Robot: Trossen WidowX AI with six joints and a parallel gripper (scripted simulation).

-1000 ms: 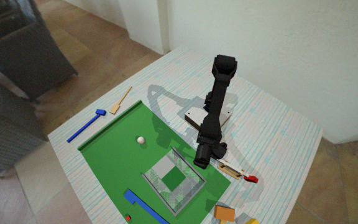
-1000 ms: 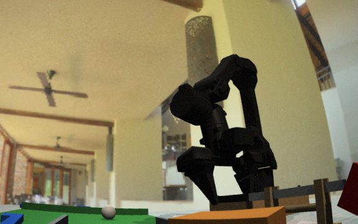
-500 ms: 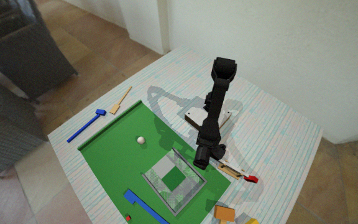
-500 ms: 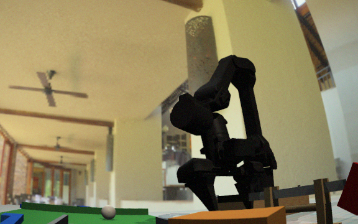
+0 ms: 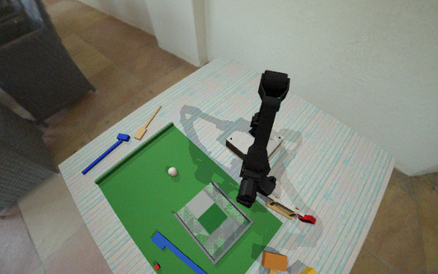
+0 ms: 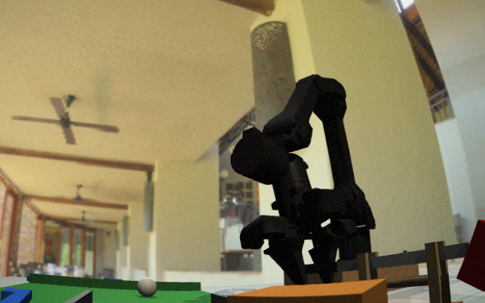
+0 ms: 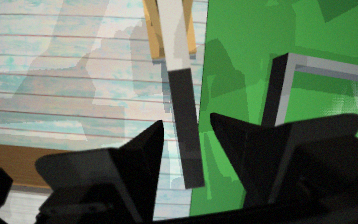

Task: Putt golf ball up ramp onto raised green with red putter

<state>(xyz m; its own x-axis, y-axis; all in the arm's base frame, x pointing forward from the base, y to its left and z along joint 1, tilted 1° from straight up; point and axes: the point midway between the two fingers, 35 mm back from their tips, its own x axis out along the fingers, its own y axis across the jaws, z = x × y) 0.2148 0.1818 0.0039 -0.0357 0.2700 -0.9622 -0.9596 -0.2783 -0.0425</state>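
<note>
The red putter (image 5: 307,219) (image 6: 484,255) (image 7: 193,170) rests on a wooden stand (image 5: 282,210) (image 6: 433,269) (image 7: 155,42), its red head at the far end and its black grip toward the arm. My gripper (image 6: 315,281) (image 7: 186,120) is partly open, pointing down, with one finger on each side of the black grip. Gaps show on both sides in the wrist view; in the top view the arm hides the fingers. The white golf ball (image 5: 172,171) (image 6: 146,287) lies on the green mat (image 5: 135,190). The raised green (image 5: 212,218) is a dark green square inside grey walls.
A blue putter (image 5: 103,156) and a small wooden one (image 5: 150,119) lie beyond the mat's raised edge. A blue bar-like piece (image 5: 182,257) and a red cube (image 5: 157,266) are on the mat's near part. An orange block (image 5: 274,260) (image 6: 310,292) stands near the stand.
</note>
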